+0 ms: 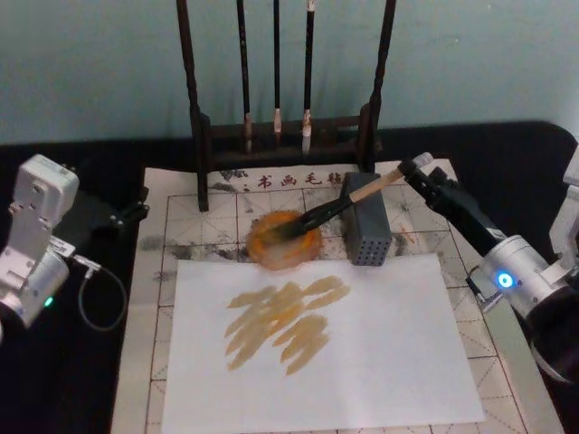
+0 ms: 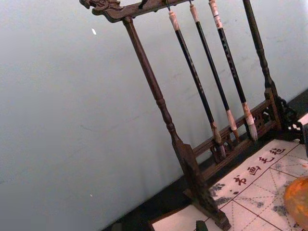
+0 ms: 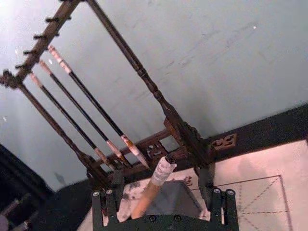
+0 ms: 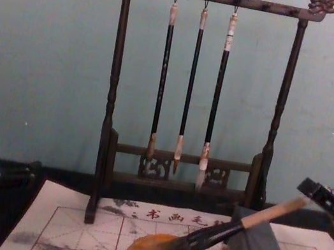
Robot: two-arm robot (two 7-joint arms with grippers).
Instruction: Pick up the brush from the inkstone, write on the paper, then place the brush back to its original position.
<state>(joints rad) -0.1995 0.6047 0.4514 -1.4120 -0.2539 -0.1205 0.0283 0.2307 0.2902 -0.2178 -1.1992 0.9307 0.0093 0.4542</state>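
Brush (image 1: 348, 201) tip rests in inkstone (image 1: 271, 258); wrist view shows right gripper (image 3: 162, 202) spread astride handle.

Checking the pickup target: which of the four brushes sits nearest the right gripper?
The thick light-handled brush slanting from the inkstone; the right gripper is at its end. The three thin brushes hang on the rack.

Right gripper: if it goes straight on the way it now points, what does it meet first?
The brush: its wrapped end lies between the right gripper's open fingers. Next, probably the grey block, though depth is unclear.
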